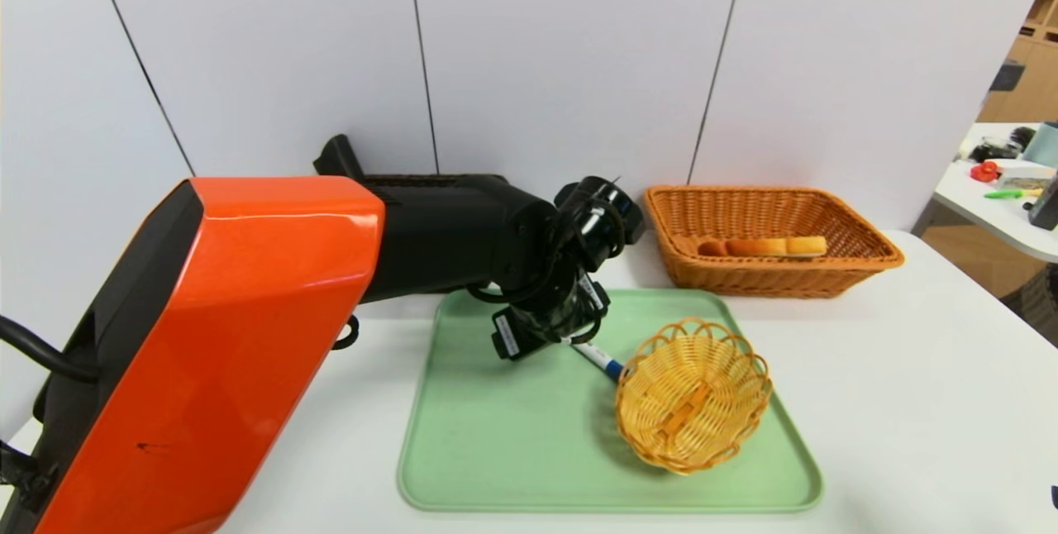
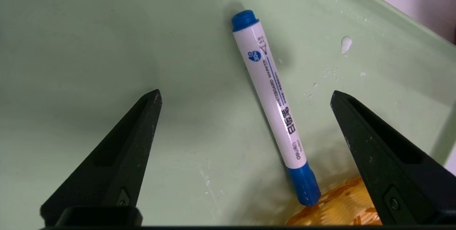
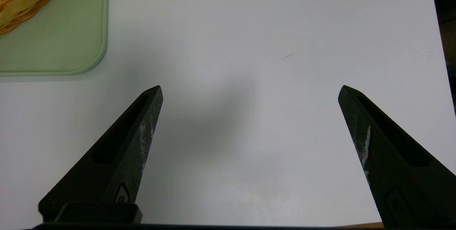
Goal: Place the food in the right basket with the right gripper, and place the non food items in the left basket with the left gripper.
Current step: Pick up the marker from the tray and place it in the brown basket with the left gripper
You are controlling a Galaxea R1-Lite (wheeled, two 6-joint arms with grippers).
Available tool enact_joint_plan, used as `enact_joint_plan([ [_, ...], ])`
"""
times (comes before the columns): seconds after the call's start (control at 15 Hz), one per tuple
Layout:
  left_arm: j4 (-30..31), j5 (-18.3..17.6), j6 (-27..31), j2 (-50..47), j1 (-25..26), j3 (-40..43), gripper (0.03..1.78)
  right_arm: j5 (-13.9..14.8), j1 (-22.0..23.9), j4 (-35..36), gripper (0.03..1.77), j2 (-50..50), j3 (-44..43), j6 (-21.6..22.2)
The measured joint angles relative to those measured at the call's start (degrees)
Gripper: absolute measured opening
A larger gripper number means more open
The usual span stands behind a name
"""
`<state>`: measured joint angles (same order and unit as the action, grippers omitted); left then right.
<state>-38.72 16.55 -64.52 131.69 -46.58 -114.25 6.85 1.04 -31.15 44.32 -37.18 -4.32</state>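
Left wrist view: left gripper [image 2: 244, 93] spread wide and empty over green tray [image 2: 89, 45], marker [image 2: 274, 105] flat between fingertips, blue end touching small yellow basket [image 2: 335, 210]; best lowered straight, pinching mid-barrel, clear of wicker.

marker [image 2: 273, 105] on tray [image 1: 496, 451], touching small basket [image 1: 693, 406] | bread [image 1: 764, 246] in right basket [image 1: 860, 257] behind tray

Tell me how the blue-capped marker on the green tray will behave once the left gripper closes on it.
The marker looks like a stiff, smooth round barrel, so it may roll or slip on the green tray if one finger touches first. It is probably light. The left gripper is open, astride it. Its cap touches the small yellow basket, which may get nudged.
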Motion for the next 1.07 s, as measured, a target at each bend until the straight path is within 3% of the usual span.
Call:
enact_joint_plan([
  [0.4, -0.4, -0.9, 2.8, 0.5, 0.3, 0.0, 1.69, 0.0, -0.1, -13.0, 1.70, 4.1, -11.3, -0.2],
  [0.53, -0.4, -2.4, 3.0, 0.6, 0.9, 0.0, 1.69, 0.0, -0.1, -13.9, 1.70, 5.1, -12.6, -0.2],
  [1.07, -1.4, -2.5, 5.9, -0.1, 1.4, 0.1, 1.69, -0.2, -0.1, -13.9, 1.70, 5.9, -12.6, -0.1],
])
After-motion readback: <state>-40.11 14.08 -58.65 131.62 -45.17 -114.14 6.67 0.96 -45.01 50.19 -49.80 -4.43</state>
